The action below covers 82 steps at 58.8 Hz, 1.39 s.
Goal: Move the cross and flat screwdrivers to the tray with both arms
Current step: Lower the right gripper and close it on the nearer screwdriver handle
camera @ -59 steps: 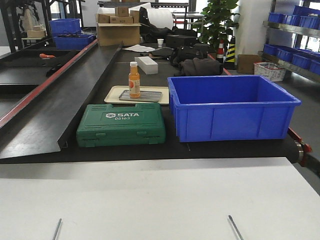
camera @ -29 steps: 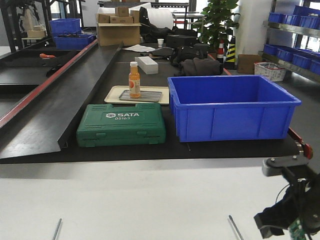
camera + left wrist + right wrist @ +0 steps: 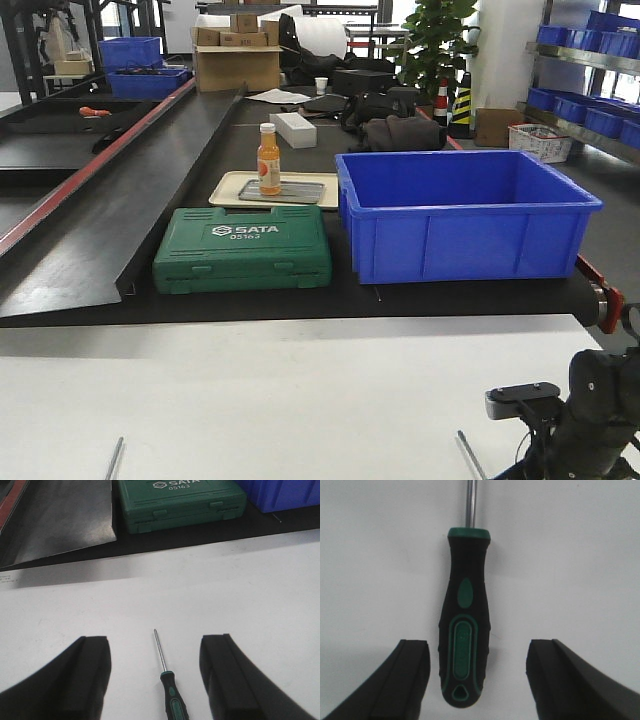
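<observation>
Two screwdrivers lie on the white table (image 3: 300, 390), well apart from each other and far from the grey metal tray (image 3: 295, 192). The left screwdriver (image 3: 171, 700) lies between the widely spread fingers (image 3: 90, 675) of the left pincer (image 3: 156, 645), touching neither, its shaft pointing toward the table's far edge with bare white surface on every side. The right screwdriver (image 3: 465, 630) lies centred in the gap of the right pincer (image 3: 478, 647), which is also spread wide and holds nothing; there is open room on both sides of the handle. Only the wrist views show the black-and-green handles. The front view catches just the two thin shaft ends at its bottom edge, plus the right arm (image 3: 585, 420) low in the right corner, its pincer cut off by the frame. The left pincer does not appear there. Which tip is cross and which flat cannot be told. Beyond the table's far edge, a closed green case (image 3: 243, 248) sits on a black belt (image 3: 150, 200), just beside a deep blue bin (image 3: 465, 212) whose floor is hidden by its near wall. Behind the case, the grey metal tray rests on a cream tray (image 3: 225, 190), with an orange bottle (image 3: 268, 160) standing upright at its left end.
</observation>
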Available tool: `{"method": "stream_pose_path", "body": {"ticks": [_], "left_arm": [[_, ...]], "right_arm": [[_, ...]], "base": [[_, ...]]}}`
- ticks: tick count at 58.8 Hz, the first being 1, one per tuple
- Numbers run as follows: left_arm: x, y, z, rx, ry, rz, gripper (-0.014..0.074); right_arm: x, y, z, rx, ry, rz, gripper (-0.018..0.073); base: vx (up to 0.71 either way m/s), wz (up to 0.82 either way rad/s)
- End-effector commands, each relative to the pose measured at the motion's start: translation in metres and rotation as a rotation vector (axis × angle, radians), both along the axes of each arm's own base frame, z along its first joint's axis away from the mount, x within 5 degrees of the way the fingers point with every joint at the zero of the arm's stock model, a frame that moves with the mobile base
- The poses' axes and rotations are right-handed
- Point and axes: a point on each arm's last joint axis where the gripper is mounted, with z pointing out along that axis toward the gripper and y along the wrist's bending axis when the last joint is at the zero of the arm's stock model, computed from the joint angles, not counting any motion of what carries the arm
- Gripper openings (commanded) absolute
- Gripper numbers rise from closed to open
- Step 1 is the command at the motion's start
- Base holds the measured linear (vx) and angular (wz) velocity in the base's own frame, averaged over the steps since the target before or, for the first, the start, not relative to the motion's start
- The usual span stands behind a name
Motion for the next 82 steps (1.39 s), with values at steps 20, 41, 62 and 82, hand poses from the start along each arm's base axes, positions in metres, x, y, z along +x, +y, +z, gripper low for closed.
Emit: {"method": "stream_pose_path", "body": {"ticks": [20, 41, 62, 82], "left_arm": [[0.001, 0.000, 0.017, -0.017, -0.089, 0.003, 0.0517], [0.000, 0.000, 0.015, -0.015, -0.067, 0.001, 0.0517], [-0.001, 0.000, 0.013, -0.013, -0.037, 0.000, 0.0517], [-0.002, 0.000, 0.011, -0.031, -0.016, 0.007, 0.0517]], "right_arm": [[0.015, -0.002, -0.011, -0.006, -0.019, 0.012, 0.0472], [0.019, -0.001, -0.026, -0.007, -0.022, 0.011, 0.0470], [0.018, -0.001, -0.043, -0.014, 0.038, 0.048, 0.0343], [0.013, 0.001, -0.043, 0.014, 0.091, 0.016, -0.0012]], "base": [[0.00, 0.00], [0.00, 0.00], [0.00, 0.00], [0.00, 0.00]]}}
